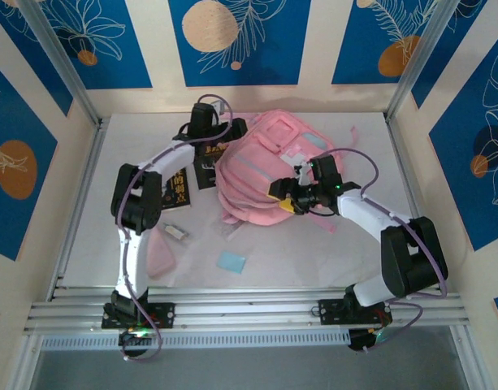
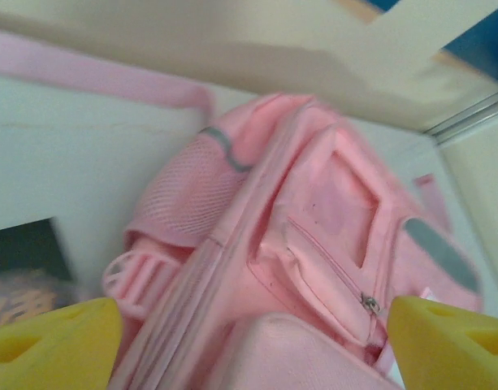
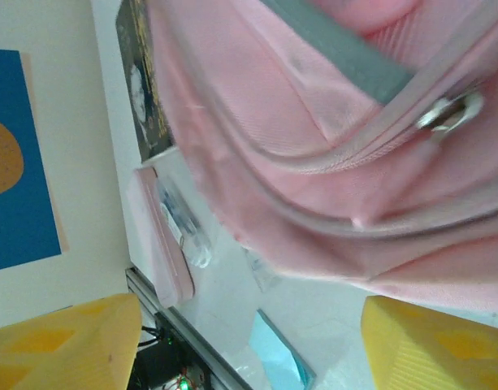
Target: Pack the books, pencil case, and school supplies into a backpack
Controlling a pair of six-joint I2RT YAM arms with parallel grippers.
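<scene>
Left gripper [image 2: 253,345] wide open, holding nothing, at backpack [image 1: 253,175] far-left edge; right gripper [image 3: 249,345] wide open, empty, at its right side.

The whole table [image 1: 313,268] is surveyed steeply downward from above and behind the arm bases, at a distance. The left wrist view is set close to the backpack [image 2: 313,244], facing the far wall [image 2: 192,49]. The right wrist view is held nearer still, facing the left wall [image 3: 37,162]. The backpack is shared by all three views, and the light-blue pad [image 3: 281,361] by the top and right wrist views.

Both arms bend inward, left gripper [image 2: 249,345] and right gripper [image 3: 249,349] seemingly spread wide.
</scene>
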